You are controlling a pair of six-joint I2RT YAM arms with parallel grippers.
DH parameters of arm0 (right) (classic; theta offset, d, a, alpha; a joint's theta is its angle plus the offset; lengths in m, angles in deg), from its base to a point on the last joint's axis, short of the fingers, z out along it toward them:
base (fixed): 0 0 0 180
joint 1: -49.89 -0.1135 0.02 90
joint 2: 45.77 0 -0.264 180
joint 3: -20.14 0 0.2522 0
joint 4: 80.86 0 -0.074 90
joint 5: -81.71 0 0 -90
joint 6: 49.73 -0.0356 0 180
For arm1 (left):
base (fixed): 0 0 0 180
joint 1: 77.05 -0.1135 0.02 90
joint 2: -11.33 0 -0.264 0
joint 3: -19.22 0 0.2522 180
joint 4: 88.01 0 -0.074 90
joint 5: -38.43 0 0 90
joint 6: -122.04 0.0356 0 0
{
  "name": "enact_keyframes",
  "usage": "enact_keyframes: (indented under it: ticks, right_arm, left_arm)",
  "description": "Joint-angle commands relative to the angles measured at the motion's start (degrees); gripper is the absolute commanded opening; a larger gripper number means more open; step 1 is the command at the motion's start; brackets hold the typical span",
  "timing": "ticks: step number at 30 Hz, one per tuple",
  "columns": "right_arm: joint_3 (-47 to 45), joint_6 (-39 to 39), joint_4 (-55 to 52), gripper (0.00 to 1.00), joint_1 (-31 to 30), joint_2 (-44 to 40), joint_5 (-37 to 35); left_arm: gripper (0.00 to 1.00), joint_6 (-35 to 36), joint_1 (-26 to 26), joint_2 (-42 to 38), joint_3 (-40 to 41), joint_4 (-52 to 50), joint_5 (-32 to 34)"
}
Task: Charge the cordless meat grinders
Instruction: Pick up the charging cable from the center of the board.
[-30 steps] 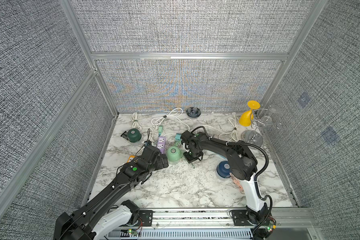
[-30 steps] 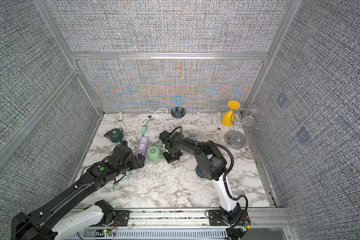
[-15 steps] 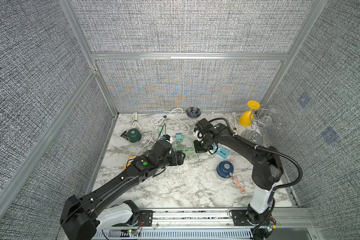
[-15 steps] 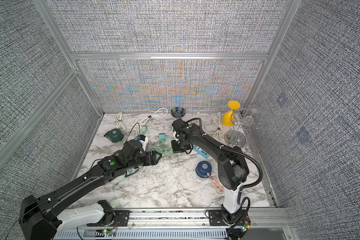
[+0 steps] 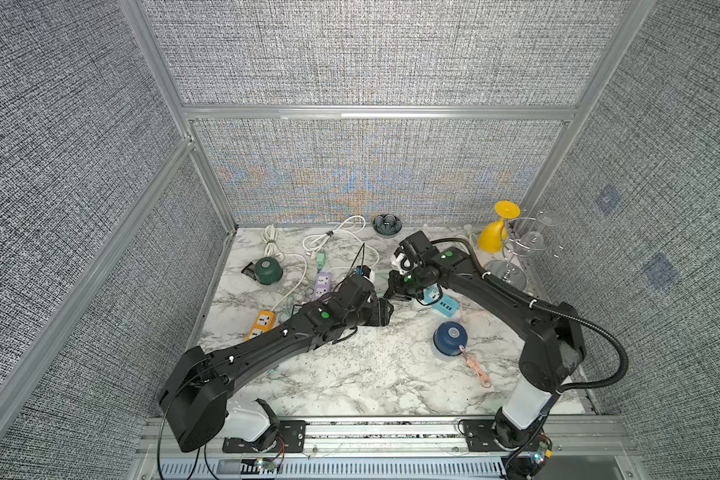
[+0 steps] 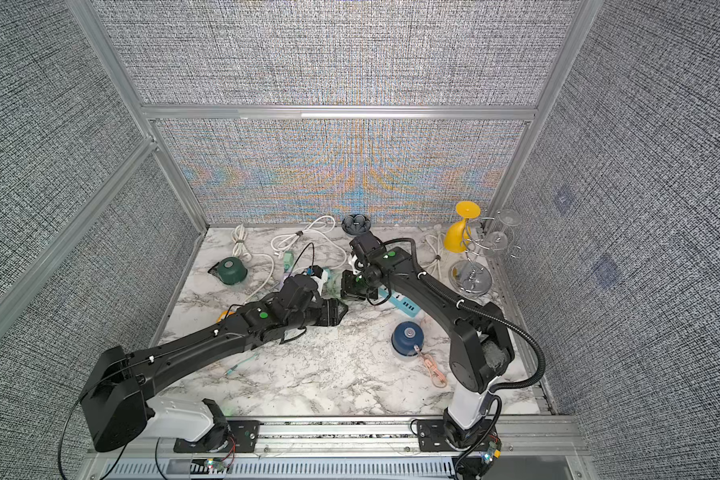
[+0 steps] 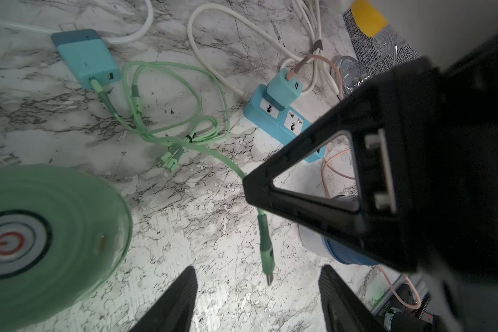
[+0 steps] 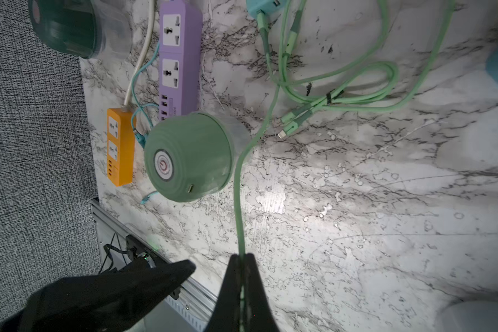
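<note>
My right gripper [image 8: 243, 287] [image 5: 393, 296] is shut on a mint green cable [image 8: 236, 186] and holds it above the table. The cable's plug end [image 7: 268, 267] hangs between the fingers of my open left gripper [image 7: 258, 273] [image 5: 385, 311], touching neither. The mint green grinder [image 8: 187, 161] [image 7: 41, 230] stands beside them, its charging port facing the table's right side; my left arm hides it in both top views. At the back left is the dark green grinder [image 5: 268, 270] [image 6: 232, 270], and the navy blue grinder [image 5: 451, 337] [image 6: 408, 336] stands at the front right.
Purple [image 8: 179, 57], orange [image 8: 120, 146] and blue [image 7: 279, 120] power strips lie around the grinders, amid white cords and loops of mint cable. A pink cable [image 5: 474, 365] trails by the navy unit. A yellow goblet [image 5: 495, 232] and a glass rack [image 5: 516, 257] stand at the back right.
My left arm has swung right to the centre, covering the mint grinder, and its jaws have narrowed. The right gripper has lifted away from the grinder with the cable.
</note>
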Motion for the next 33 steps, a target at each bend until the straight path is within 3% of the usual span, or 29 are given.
enact_keyframes:
  ticks: [1,10,21,33]
  right_arm:
    - [-0.12,-3.14,3.36,0.00,-0.06,-0.46,2.58]
    - [-0.81,-3.81,4.38,0.00,0.02,-0.96,2.74]
    - [-1.19,-3.89,4.72,0.00,0.02,-1.00,2.93]
    - [-2.19,-3.94,5.20,0.00,0.02,-1.59,3.00]
  left_arm:
    - [0.63,1.53,0.23,1.98,-1.46,1.57,-0.86]
    - [0.49,1.44,0.43,3.75,-1.42,2.19,-0.84]
    - [0.43,1.33,0.41,-0.49,1.65,2.12,0.26]
    - [0.31,0.97,0.41,-0.85,1.85,3.02,-1.32]
